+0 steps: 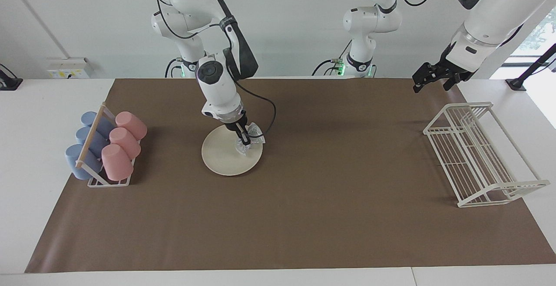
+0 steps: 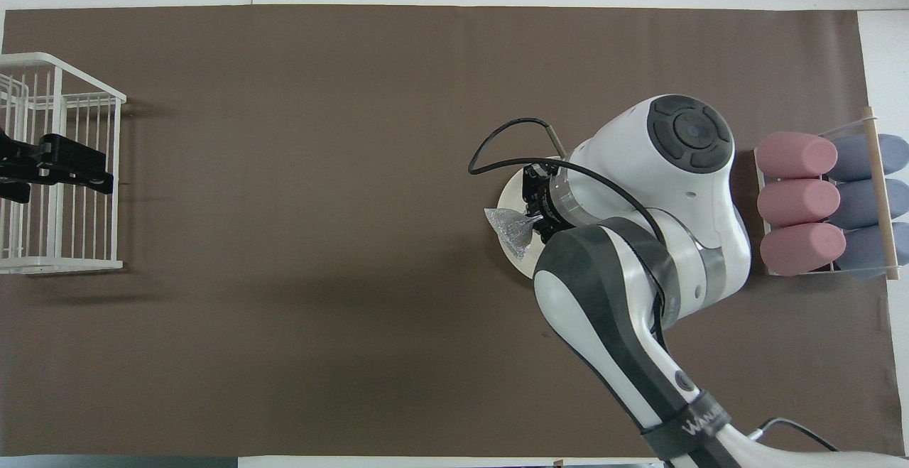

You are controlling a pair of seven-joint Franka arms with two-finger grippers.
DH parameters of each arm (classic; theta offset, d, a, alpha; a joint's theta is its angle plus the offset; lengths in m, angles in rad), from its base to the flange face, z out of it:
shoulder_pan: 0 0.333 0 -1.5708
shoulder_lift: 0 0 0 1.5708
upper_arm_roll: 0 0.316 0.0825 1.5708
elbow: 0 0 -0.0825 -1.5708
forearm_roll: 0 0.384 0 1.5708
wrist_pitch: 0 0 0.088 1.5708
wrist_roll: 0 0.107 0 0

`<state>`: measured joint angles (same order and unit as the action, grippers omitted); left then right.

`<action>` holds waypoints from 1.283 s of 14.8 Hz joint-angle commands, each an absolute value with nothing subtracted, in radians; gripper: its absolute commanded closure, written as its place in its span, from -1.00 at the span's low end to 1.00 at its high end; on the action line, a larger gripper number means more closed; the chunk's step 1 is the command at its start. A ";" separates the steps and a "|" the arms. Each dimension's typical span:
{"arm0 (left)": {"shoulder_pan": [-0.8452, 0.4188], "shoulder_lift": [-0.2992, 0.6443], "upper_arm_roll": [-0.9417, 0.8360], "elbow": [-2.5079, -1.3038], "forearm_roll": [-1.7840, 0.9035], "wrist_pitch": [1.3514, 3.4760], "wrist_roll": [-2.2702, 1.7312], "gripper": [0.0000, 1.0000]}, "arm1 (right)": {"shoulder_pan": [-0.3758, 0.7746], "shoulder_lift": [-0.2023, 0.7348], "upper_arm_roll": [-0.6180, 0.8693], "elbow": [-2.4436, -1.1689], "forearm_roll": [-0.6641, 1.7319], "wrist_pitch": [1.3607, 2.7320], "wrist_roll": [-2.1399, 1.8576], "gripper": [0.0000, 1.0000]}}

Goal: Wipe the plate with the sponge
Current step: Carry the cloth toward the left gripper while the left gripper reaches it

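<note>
Pink cups [image 1: 124, 144]: three; blue cups [image 1: 89, 140]: three

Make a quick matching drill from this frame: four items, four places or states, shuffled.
Column A:
1. sponge
2. plate
3. left pincer
4. pink cups

Column B:
a. open, up over the wire rack's end of the table
b. in the holder beside the blue cups
c. pinched in the right pincer
d. flat on the brown mat

Pairs: 1-c, 2-d, 3-a, 4-b
</note>
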<state>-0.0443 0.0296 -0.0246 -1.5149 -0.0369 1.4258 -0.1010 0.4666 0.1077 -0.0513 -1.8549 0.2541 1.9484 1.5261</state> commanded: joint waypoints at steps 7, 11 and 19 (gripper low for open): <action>-0.037 -0.119 -0.018 -1.811 -0.622 1.586 -0.255 -1.00 | 0.550 -0.006 -0.026 -1.675 0.080 1.622 1.759 1.00; -0.128 -0.237 -0.031 -2.041 -0.883 1.800 -0.267 -1.00 | 0.578 0.002 -0.015 -1.680 0.124 1.726 1.926 1.00; -0.385 -0.273 -0.032 -2.220 -1.351 2.104 -0.158 -1.00 | 0.583 0.021 0.009 -1.664 0.133 1.756 1.997 1.00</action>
<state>-0.3090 -0.2427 -0.0471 -2.1602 -1.2781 2.0253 -0.2209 0.5918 0.0105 0.0005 -1.6830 0.1251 1.7513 1.9795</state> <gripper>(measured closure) 0.000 0.899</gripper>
